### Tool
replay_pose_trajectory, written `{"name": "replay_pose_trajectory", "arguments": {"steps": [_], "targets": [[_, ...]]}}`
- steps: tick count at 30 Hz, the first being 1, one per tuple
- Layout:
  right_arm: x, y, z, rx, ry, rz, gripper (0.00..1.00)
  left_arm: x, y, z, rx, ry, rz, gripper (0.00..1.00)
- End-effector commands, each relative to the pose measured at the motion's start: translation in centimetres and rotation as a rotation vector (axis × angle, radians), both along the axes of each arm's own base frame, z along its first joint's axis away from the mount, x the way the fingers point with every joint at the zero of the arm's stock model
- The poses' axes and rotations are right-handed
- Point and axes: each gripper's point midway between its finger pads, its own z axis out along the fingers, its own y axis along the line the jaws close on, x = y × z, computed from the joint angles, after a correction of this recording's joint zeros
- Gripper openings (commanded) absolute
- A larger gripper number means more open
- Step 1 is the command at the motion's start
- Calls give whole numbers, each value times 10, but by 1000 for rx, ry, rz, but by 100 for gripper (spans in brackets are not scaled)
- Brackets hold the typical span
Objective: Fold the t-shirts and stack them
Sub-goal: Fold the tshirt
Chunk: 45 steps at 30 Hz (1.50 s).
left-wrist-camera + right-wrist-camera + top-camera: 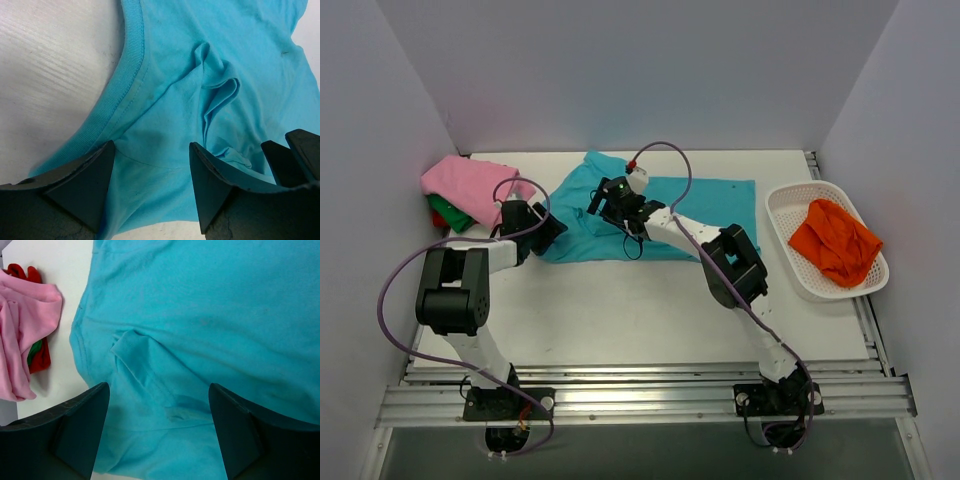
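Note:
The teal t-shirt lies spread flat across the back middle of the table. My left gripper is at its left edge. In the left wrist view the gripper is open, its jaws wide apart over the teal cloth beside the ribbed collar. My right gripper hovers over the shirt's upper left part. In the right wrist view it is open above a small fold in the teal cloth. A pink shirt lies on green and red ones at the back left. An orange shirt lies in the basket.
The white lattice basket stands at the right edge of the table. The pink shirt with the red one under it lies just left of the teal shirt. Grey walls close in the back and sides.

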Motion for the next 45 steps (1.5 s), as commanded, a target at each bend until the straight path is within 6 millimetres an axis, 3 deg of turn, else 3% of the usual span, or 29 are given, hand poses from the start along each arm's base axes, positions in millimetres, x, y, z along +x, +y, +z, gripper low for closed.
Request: {"name": "replay_pose_trajectory", "arguments": {"steps": [1, 22, 25, 30, 39, 45], "targets": [[0, 0, 42, 7, -62, -10, 75, 20, -2, 26, -20, -93, -14, 70], [-7, 20, 2, -15, -14, 45, 70, 19, 1, 27, -27, -99, -10, 70], [-10, 18, -8, -108, -5, 84, 71, 18, 2, 27, -24, -98, -10, 70], [-4, 6, -20, -381, -12, 299, 73, 19, 2, 28, -32, -103, -16, 70], [-2, -32, -7, -644, -74, 466, 76, 20, 0, 28, -38, -109, -24, 69], [-12, -31, 4, -689, -108, 521, 76, 21, 0, 24, -37, -105, -22, 69]]}}
